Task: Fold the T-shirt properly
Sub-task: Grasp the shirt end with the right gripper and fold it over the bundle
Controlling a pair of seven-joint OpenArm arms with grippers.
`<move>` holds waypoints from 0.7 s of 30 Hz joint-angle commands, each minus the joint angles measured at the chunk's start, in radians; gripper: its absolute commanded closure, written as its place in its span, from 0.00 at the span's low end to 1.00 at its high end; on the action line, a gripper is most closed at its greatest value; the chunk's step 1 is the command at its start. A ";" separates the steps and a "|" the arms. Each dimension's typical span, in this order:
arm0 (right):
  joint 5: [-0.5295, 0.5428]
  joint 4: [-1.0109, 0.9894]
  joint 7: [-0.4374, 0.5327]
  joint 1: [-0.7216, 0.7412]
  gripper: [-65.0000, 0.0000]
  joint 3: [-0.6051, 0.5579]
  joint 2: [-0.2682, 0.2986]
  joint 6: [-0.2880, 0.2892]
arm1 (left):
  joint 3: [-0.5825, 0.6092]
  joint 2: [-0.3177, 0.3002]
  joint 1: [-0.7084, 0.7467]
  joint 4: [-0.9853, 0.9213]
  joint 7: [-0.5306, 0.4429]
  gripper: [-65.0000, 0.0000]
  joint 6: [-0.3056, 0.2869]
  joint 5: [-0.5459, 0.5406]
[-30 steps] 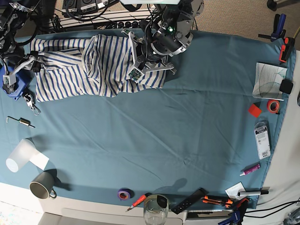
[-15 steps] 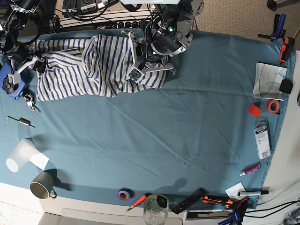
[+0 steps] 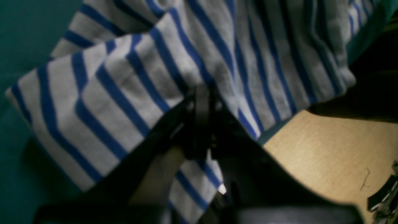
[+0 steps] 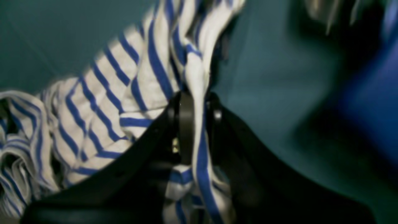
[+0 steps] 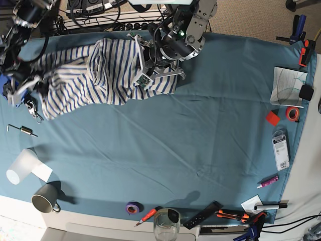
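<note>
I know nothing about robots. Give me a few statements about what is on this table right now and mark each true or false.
1. Both grippers are pinching the T-shirt. True: the right gripper and the left gripper each have striped cloth between their jaws.
2. The T-shirt is neatly folded. False: it lies bunched and creased.
3. A grey mug sits near the table's front edge. True.
4. The table cover is red. False: it is teal.
5. The roll of purple tape lies on the shirt. False: it lies far from the shirt, near the front edge.
</note>
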 commanded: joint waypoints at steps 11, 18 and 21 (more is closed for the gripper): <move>-0.259 0.016 0.083 0.258 1.00 0.006 0.034 -0.075 | 0.013 0.026 -0.018 -0.010 -0.066 1.00 -0.005 -0.074; -0.177 0.016 -0.010 0.286 1.00 -0.015 0.037 -0.063 | 0.013 0.025 -0.028 0.026 0.013 1.00 0.033 -0.074; 0.007 0.017 -0.132 0.286 1.00 -0.027 0.037 -0.014 | 0.013 0.025 -0.023 0.061 0.025 1.00 0.032 -0.074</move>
